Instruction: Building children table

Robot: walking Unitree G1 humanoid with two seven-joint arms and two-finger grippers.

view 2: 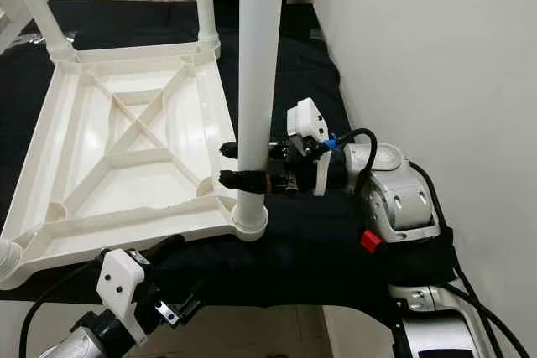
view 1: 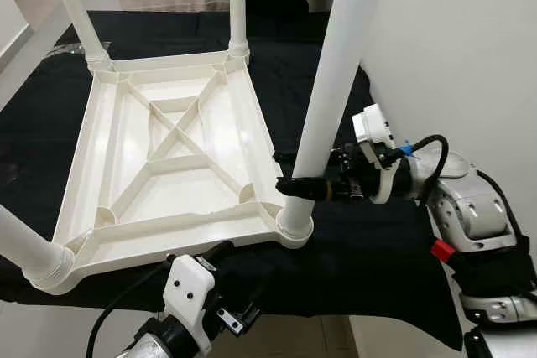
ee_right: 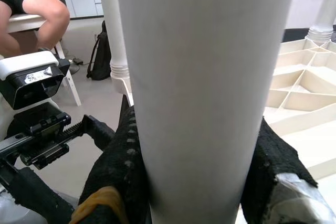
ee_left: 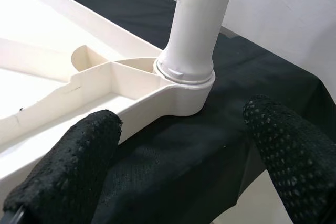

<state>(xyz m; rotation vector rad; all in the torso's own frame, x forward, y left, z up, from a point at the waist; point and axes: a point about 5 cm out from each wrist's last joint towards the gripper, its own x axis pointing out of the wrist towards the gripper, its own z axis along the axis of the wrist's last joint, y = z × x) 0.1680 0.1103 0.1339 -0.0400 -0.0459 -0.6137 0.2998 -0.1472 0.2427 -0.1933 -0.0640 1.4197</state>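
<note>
- An upturned white plastic children's table top point(view 1: 168, 157) lies ribbed side up on a black cloth point(view 1: 369, 249) that covers the surface.
- The underside shows a rectangular frame with a diagonal cross of ribs and round sockets at the corners.
- Four white tubular legs rise from the corner sockets: the near-right leg point(view 1: 331, 81), the far-right leg point(view 1: 237, 6), the far-left leg point(view 1: 74, 6) and the near-left leg point(view 1: 25, 249), which leans out toward the camera.
- The right pincer point(view 1: 289, 172) reaches in from the right side and is clamped around the near-right leg just above its socket point(view 1: 295, 225), one black finger on either side of the tube.
- In the right wrist view the leg stands between the two dotted black pads point(ee_right: 123, 166), which press on it on both sides.
- The left pincer point(view 1: 214, 257) sits at the near edge of the table top, low in front of the robot, its fingers spread wide and holding nothing.
- In the left wrist view its two black fingertips point(ee_left: 79, 156) are well apart, pointing at the near-right socket and the black cloth beside it.
- A white wall point(view 1: 453, 39) runs along the right side of the surface.
- A seated person's legs point(ee_right: 37, 9) appear in the background of the right wrist view, beside a dark bag point(ee_right: 100, 56) on the floor.
</note>
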